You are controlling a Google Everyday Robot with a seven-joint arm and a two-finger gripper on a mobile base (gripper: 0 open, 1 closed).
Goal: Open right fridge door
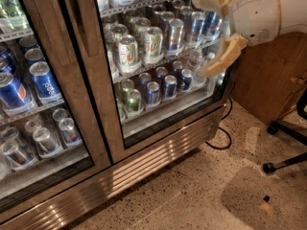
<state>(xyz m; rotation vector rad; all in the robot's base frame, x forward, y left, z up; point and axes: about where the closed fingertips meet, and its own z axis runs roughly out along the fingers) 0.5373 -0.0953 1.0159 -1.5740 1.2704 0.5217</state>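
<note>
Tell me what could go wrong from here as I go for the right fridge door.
1. The cream two-finger gripper, fingers spread, hovers at the right edge of the glass-paned, steel-framed right fridge door. The dark vertical handle is at the door's left edge, so a pull from here may not open it.
2. The fingers are close to the glass, and pushing forward could strike it.
3. A black cable loops on the floor by the fridge corner and could snag.

"Pepsi" on blue cans (44,83)
</note>
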